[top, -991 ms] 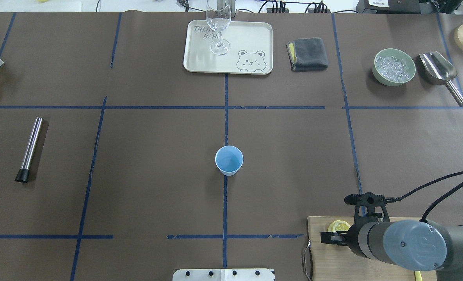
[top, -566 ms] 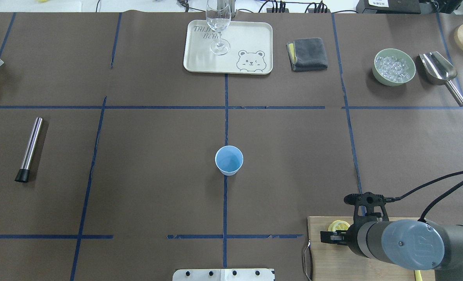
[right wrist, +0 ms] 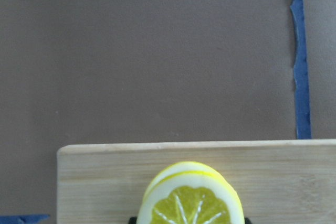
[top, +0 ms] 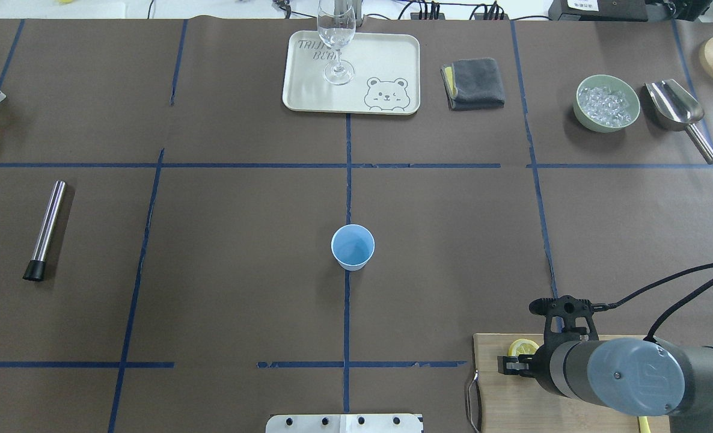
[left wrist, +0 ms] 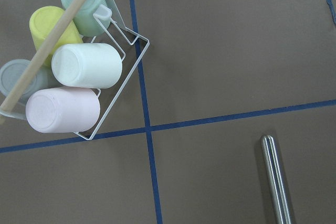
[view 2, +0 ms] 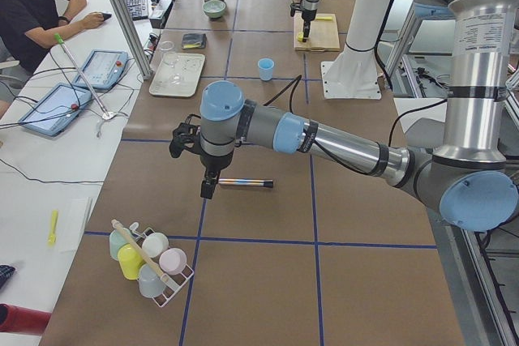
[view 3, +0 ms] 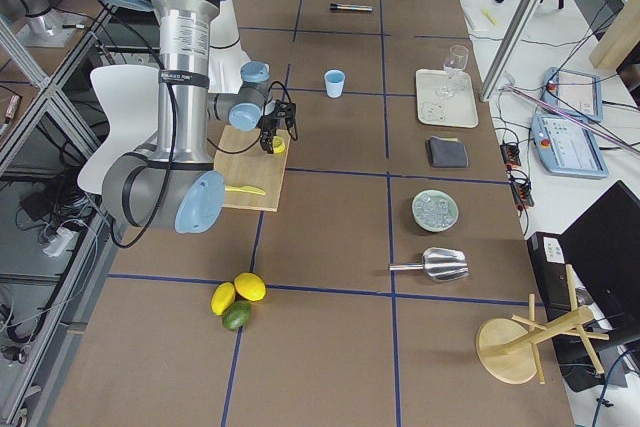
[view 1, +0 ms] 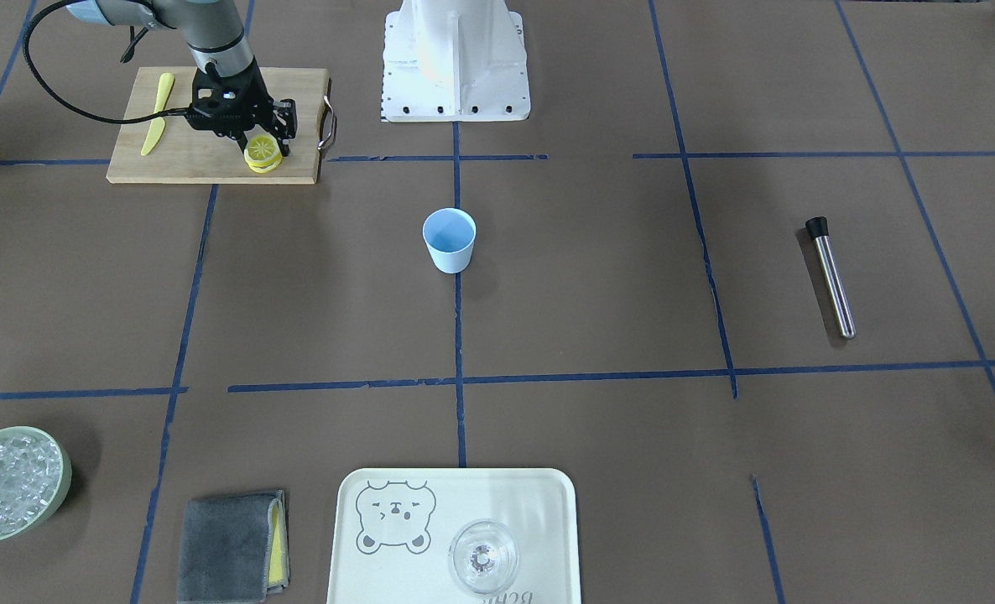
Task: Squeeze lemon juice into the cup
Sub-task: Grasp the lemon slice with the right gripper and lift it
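Two yellow pieces stacked on the cutting board (view 1: 204, 164)? Which one is it going for, and has it got it yet? (benchrat)

Pretty sure it's the front one, the lemon slice (right wrist: 191, 203) with the wheel pattern. It sits on the board, right at the edge that faces the cup (view 1: 449, 239), and a paler piece (right wrist: 184, 166) touches it from behind. The right gripper (view 1: 264, 149) has its jaws closing in on the slice's rim, one each side, as far as the front and wrist views show. The cup's well off the board, upright, and looks empty. (ur5_fan)

And the other arm? (benchrat)

No idea on the left gripper (view 2: 208, 190). It hangs well away from the board and only shows from the side, so I can't tell if its jaws are parted or closed. (ur5_fan)

How do you reckon that slice handles? (benchrat)

My guess: next to no weight, thin, floppy in the middle, slick if it's wet. The rind is the only firm bit, so rim-to-rim is the right hold, and closing harder should fold it and wring it out. Pinch off-centre and I'd expect it to squirt out sideways. The paler piece might also stick and ride along off the board, so that's worth watching. I'd save any real squeezing until it's over the cup. (ur5_fan)
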`<move>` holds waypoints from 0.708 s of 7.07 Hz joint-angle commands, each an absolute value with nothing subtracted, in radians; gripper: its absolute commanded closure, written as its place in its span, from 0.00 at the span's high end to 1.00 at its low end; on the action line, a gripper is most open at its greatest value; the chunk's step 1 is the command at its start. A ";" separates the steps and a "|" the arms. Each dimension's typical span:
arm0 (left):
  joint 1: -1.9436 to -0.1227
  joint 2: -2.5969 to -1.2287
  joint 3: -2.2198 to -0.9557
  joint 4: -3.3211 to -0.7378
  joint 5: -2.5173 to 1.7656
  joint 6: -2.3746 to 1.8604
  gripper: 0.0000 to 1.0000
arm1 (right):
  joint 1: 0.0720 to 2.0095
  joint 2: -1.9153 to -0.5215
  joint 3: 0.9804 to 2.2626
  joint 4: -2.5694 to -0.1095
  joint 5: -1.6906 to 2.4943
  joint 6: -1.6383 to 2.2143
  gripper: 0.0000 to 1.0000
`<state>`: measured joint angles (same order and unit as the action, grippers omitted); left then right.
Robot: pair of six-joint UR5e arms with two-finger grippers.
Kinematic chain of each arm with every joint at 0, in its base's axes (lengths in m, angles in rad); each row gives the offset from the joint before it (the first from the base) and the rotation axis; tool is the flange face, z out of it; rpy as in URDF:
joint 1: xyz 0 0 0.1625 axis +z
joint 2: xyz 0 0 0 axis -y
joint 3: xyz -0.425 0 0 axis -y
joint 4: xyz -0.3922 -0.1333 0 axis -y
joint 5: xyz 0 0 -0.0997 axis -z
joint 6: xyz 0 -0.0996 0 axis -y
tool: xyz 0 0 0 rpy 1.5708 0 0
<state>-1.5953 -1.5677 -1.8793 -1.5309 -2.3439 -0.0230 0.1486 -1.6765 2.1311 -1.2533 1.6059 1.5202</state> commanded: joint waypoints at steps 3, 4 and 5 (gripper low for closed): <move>-1.595 -1.569 -1.879 -1.532 -2.345 -0.021 1.00 | 0.150 -1.678 2.141 -1.253 1.605 1.520 0.55; -1.595 -1.568 -1.879 -1.531 -2.345 -0.021 1.00 | 0.153 -1.681 2.143 -1.252 1.605 1.520 0.56; -1.595 -1.568 -1.879 -1.531 -2.345 -0.021 1.00 | 0.156 -1.692 2.158 -1.253 1.605 1.520 0.56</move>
